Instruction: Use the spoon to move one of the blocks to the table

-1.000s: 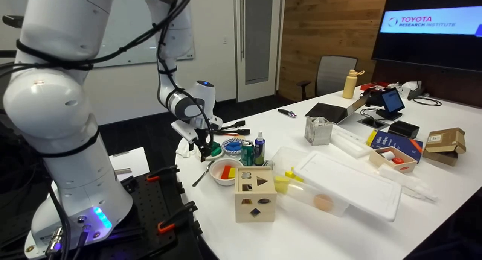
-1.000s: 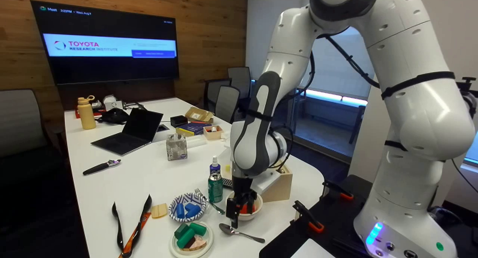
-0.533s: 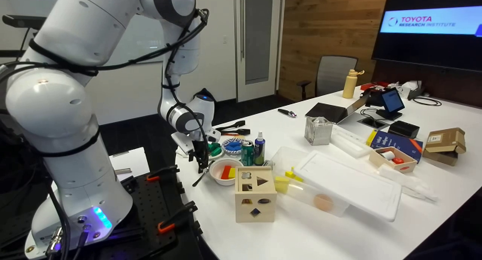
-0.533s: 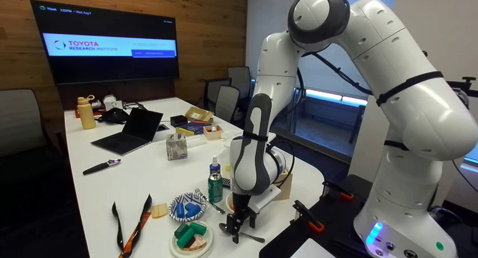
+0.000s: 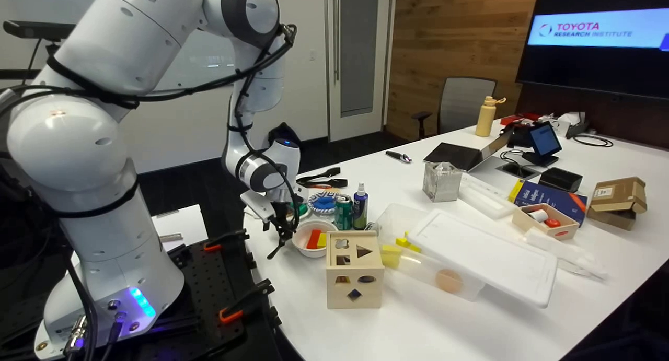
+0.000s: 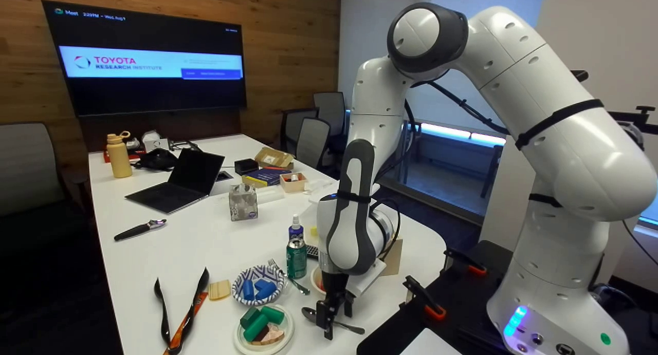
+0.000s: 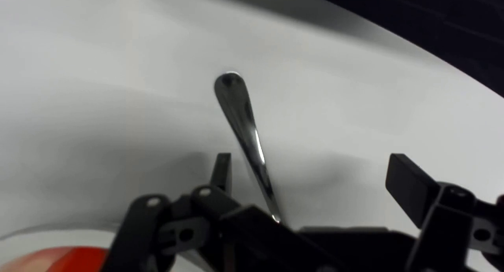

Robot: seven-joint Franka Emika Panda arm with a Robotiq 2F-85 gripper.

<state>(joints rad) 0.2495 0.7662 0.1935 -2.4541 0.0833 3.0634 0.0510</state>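
White bowl (image 5: 309,253); in it, orange-red block (image 5: 313,239) and yellow block (image 5: 322,240); near it, green can (image 6: 296,261), blue-and-white zigzag dish (image 6: 258,271), black pincer (image 7: 310,169); under it, white counter (image 5: 418,324).

The spoon (image 7: 251,142), shiny silver metal, lies on the white, round-ended table (image 5: 397,327) with its handle (image 6: 350,327) end towards the table's edge. Near it, 1 orange-red block (image 5: 313,239) and 1 yellow block (image 5: 322,240) rest side by side in a white bowl (image 5: 311,253) on that table.
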